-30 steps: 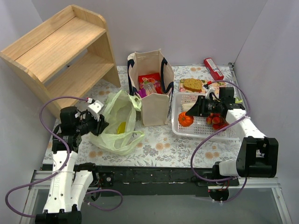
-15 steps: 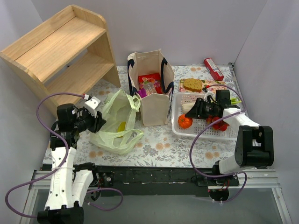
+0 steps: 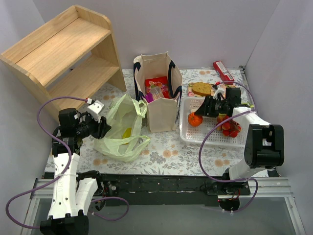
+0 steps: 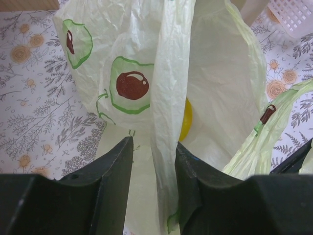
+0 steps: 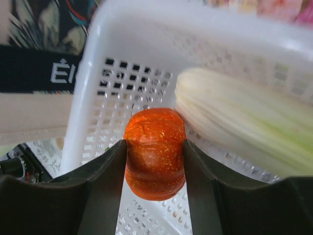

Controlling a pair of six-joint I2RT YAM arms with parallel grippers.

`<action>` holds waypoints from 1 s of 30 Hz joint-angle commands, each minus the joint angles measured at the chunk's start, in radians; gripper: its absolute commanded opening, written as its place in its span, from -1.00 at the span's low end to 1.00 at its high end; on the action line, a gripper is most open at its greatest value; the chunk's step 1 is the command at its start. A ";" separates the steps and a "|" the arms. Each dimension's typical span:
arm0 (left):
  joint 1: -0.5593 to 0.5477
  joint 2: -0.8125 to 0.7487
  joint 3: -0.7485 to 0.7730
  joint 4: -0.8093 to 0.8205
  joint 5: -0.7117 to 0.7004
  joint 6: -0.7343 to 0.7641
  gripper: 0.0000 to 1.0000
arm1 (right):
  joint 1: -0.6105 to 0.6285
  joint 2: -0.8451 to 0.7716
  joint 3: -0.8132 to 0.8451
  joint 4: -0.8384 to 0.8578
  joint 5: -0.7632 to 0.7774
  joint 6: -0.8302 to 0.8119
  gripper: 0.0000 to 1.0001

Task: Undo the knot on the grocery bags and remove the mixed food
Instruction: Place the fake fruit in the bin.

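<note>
Pale lilac walls close in a table (image 3: 166, 155) spread with a floral cloth. At its back left stands a wooden shelf (image 3: 63, 54). The beige canvas tote (image 3: 161, 115) with navy straps stands upright at mid-table, red and pink packets (image 3: 156, 83) showing in its open mouth. Just right of it lies the white slotted basket (image 3: 208, 137), and just left of it slumps the pale green plastic bag (image 3: 120, 117), printed with avocados; whether its handles are tied I cannot tell. The left gripper (image 4: 153, 143) is at the bag's left side with its jaws apart, a hanging fold of the bag running between them, not pinched. The right gripper (image 5: 154, 144) reaches into the basket's left end and is opening around the orange round fruit (image 3: 194, 119), one finger against each side. Round red-yellow fruits lie in the basket, a brown biscuit (image 3: 201, 88) behind it, and a yellow item (image 4: 186, 120) shows through the plastic bag.
</note>
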 commanded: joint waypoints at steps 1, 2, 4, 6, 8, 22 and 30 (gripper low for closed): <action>0.010 -0.005 0.024 0.011 0.023 0.001 -0.27 | -0.002 -0.034 0.138 -0.006 0.035 -0.051 0.17; 0.007 -0.005 0.022 0.012 0.022 0.001 -0.25 | -0.002 -0.048 0.148 -0.014 0.044 -0.071 0.52; 0.007 -0.010 0.011 0.017 0.026 -0.002 -0.24 | -0.004 -0.056 0.156 -0.025 0.068 -0.083 0.91; 0.007 -0.013 -0.001 0.026 0.032 -0.005 -0.22 | -0.002 -0.050 0.155 -0.041 0.085 -0.111 0.95; 0.007 -0.013 -0.006 0.032 0.039 -0.006 -0.21 | -0.002 -0.060 0.158 -0.074 0.097 -0.131 0.96; 0.009 -0.036 -0.047 0.060 0.062 -0.028 -0.17 | 0.220 -0.363 0.090 -0.321 0.099 -0.680 0.96; 0.009 -0.039 -0.053 0.066 0.069 -0.035 -0.16 | 0.283 -0.331 -0.002 -0.330 0.301 -0.752 0.75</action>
